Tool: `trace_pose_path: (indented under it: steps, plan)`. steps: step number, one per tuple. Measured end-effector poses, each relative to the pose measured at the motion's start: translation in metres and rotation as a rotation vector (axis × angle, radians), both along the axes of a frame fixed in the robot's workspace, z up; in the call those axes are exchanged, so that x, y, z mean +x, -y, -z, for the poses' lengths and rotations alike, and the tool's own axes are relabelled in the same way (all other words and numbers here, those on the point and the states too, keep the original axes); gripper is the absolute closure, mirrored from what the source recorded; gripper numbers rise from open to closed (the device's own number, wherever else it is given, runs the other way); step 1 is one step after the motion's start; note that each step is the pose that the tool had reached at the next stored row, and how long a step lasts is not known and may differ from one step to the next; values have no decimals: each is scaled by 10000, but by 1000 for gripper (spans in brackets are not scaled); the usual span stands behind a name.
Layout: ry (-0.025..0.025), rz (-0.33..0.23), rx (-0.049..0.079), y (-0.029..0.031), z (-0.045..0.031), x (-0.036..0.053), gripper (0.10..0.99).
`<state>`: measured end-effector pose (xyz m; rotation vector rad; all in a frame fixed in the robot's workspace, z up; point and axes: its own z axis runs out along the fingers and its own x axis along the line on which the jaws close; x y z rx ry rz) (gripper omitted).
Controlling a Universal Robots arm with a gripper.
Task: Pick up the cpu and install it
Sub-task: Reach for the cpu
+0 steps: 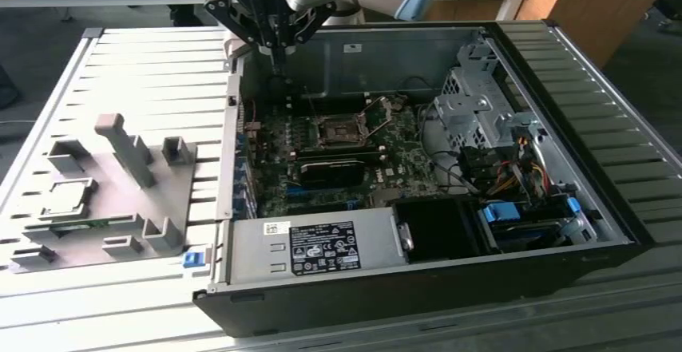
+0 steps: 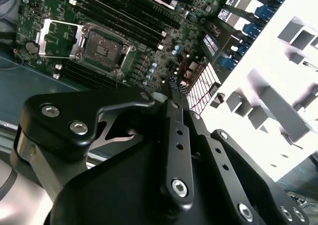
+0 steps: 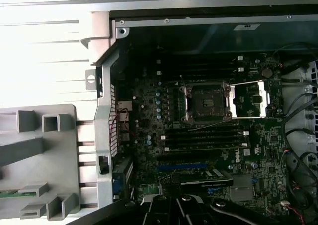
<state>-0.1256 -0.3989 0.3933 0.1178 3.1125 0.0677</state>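
Note:
The cpu (image 1: 66, 198), a small silvery square chip, lies on the grey holder tray (image 1: 107, 232) at the exterior view's left, outside the computer case. My gripper (image 1: 275, 63) hangs above the case's back left corner, far from the cpu, with its black fingers (image 2: 175, 93) pressed together on nothing. The dark metal-framed socket (image 1: 341, 132) sits mid-motherboard with its silver load plate (image 3: 251, 98) flipped open. Both wrist views show that socket (image 2: 102, 48) (image 3: 206, 103) with nothing in it.
The open black computer case (image 1: 596, 208) lies on a slatted metal table (image 1: 149, 73). Inside it are a drive cage (image 1: 480, 112), cable bundles (image 1: 512, 168) and a power supply (image 1: 319, 248). A green memory stick (image 3: 10, 194) rests in the holder tray among upright grey posts (image 1: 123, 148).

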Motion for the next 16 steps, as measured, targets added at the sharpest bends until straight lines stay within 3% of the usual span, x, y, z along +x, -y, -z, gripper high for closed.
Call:
trace_pose_path:
  steps: [16]
  plan:
    - [0,1,0,0,4,-50,980]
